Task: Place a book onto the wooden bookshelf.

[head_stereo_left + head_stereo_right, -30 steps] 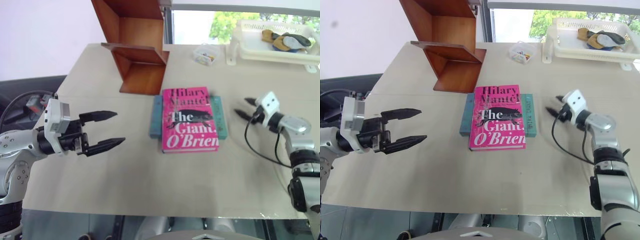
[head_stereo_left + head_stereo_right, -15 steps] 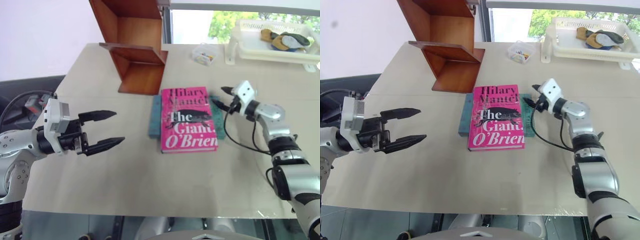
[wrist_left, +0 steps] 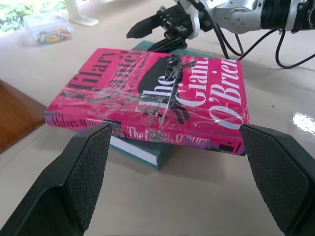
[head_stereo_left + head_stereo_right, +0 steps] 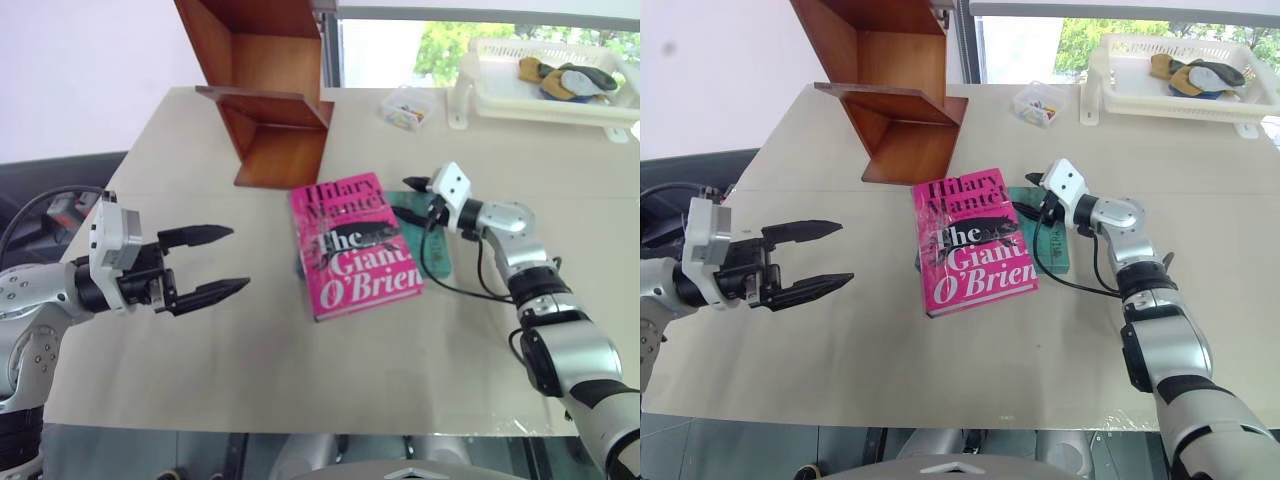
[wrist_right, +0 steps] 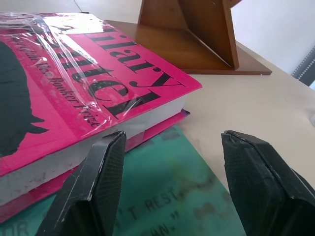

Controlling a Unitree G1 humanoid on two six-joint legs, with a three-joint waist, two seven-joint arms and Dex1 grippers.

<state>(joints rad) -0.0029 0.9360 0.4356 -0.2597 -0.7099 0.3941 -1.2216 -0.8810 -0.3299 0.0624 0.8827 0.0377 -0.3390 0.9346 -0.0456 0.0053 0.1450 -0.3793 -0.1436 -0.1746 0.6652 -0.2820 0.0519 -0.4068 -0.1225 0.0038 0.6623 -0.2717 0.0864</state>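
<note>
The pink book (image 4: 355,248) lies flat and skewed on a thinner teal book (image 4: 432,240) in the middle of the table. My right gripper (image 4: 412,197) is open and level at the pink book's right edge, over the teal cover. One of its fingers (image 5: 93,187) rests against the pink book's page edge. My left gripper (image 4: 235,260) hangs open above the table, well left of the book (image 3: 147,93) and pointing at it. The wooden bookshelf (image 4: 275,90) stands at the far side, just behind the books.
A white tray (image 4: 500,95) holding a few items sits at the far right of the table. A small clear box (image 4: 410,108) of coloured bits stands beside it. The table's near edge runs close below both arms.
My right gripper swung left to the pink book's right edge. The pink book slid left and turned, baring more of the teal book. The left gripper stayed put.
</note>
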